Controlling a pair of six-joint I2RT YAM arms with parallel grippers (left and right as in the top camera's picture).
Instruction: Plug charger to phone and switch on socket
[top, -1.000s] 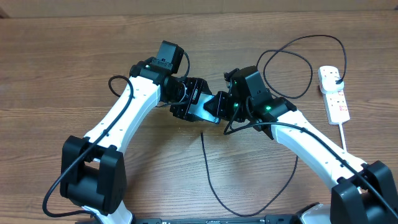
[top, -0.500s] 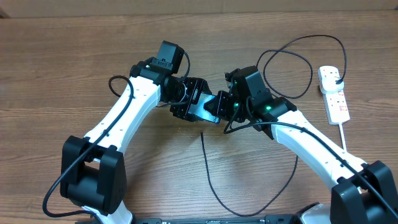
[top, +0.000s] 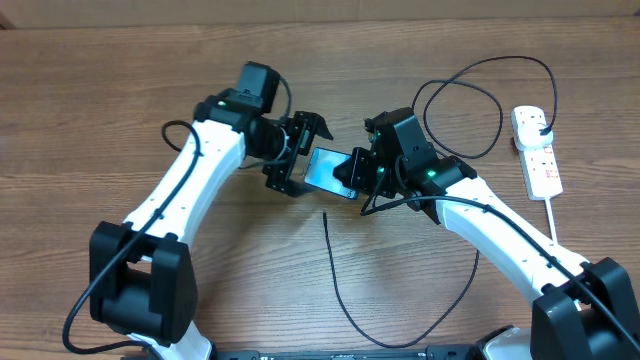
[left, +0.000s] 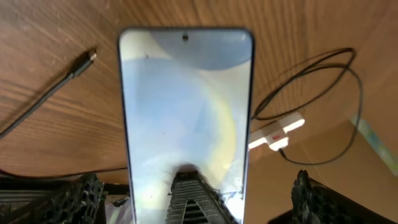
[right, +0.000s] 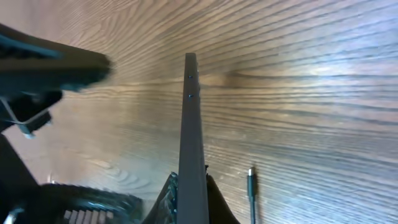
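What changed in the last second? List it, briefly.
The left gripper opened, let go of the phone and drew back to the left, away from it. The right gripper stays shut on the phone, holding it on edge. The charger and the socket have not moved.

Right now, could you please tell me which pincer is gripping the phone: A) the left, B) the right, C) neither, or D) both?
B: the right pincer is shut on the phone, which shows edge-on between its fingers, while the left pincer stands wide open with gaps on both sides of the phone.
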